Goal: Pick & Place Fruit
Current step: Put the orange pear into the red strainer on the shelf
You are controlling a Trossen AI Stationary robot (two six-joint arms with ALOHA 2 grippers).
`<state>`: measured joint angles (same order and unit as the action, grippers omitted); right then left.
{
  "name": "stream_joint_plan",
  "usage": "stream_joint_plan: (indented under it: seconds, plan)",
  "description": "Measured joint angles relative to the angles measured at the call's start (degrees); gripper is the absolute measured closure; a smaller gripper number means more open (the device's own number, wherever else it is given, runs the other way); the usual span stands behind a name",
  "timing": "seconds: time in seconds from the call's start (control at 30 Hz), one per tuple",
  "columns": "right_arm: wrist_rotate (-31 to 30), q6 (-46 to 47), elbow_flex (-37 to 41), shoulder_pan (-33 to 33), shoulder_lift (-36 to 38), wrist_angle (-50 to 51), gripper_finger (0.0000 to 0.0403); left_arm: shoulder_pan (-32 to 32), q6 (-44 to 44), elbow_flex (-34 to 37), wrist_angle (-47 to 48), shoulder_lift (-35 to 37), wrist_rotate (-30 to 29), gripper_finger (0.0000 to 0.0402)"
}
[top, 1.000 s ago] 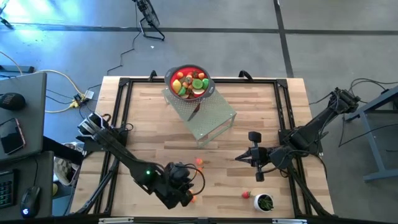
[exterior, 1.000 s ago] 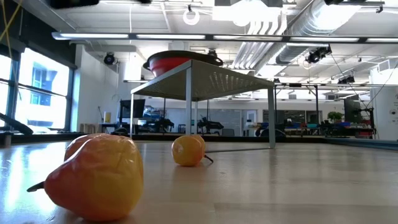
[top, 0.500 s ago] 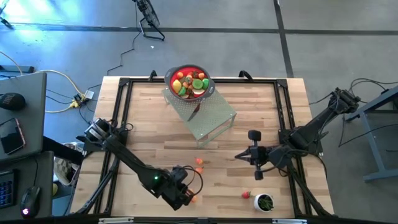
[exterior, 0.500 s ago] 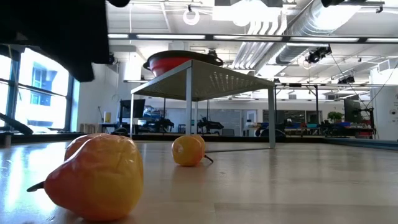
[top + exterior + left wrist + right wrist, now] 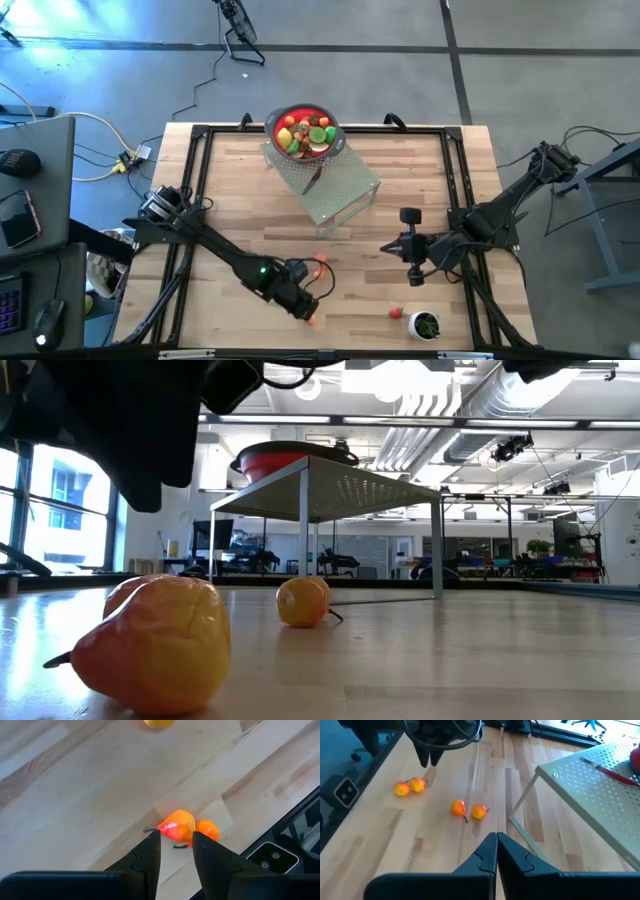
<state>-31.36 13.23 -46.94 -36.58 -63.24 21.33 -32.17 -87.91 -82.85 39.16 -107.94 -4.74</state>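
Orange-red fruit (image 5: 176, 826), red bowl (image 5: 306, 131), perforated grey stand (image 5: 335, 185), pale wood table (image 5: 240, 200)

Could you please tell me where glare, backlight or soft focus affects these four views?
Low view: bright ceiling lights and windows backlight the scene, so the left pincer is a dark silhouette, and the near pear-shaped fruit looks soft. Left wrist view: a white highlight sits on the orange-red fruit. High view: a pale blue sheen lies on the floor at upper left. Right wrist view: bright glare washes out the floor beyond the table at upper right.
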Motion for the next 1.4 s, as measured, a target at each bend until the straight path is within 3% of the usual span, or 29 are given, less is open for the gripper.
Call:
stream_joint_plan:
  seconds: [0.23, 0.93, 1.4]
  plan:
    - [0.0, 0.3, 0.0, 0.0, 0.0, 1.9, 0.0401, 0.4, 2.3, 0.0, 0.0, 0.0, 2.4, 0.0293]
    - [-0.2, -4.3, 0.0, 0.0, 0.2, 2.8, 0.0400, 0.3, 10.4, 0.0, 0.0, 0.0, 0.6, 0.0293]
    - [2.2, -6.0, 0.0, 0.3, 17.5, 10.9, 0.0400, 0.3, 14.6, 0.0, -0.1, 0.0, -2.4, 0.0293]
